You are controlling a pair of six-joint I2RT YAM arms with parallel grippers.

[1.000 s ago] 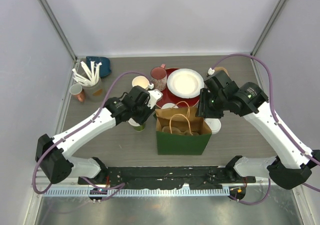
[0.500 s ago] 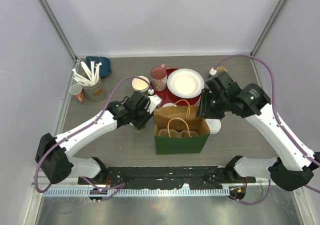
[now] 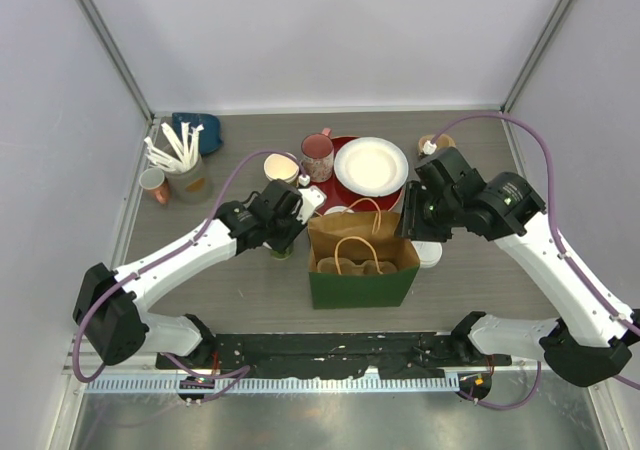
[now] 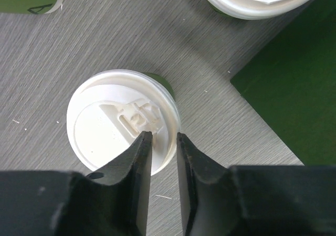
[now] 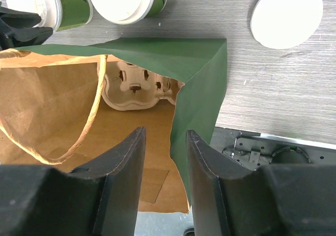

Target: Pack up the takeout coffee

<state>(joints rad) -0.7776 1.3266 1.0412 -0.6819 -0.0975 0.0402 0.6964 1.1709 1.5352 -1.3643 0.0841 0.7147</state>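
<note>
The left pincer (image 4: 164,135) hangs with its fingers a narrow gap apart. Its tips are over the near edge of the white lid (image 4: 113,126) on a green coffee cup (image 5: 73,10); whether they touch it I cannot tell. The cup stands upright on the counter (image 4: 79,36), just left of the green paper bag (image 3: 363,285). The right pincer (image 5: 165,133) is partly open and sits astride the bag's right wall, one finger inside and one outside, gripping nothing. A cardboard cup tray (image 5: 134,86) lies at the bottom of the bag. A second lidded cup (image 5: 126,0) stands on the far side of the bag, and a loose lid (image 5: 286,8) lies to the bag's right.
</note>
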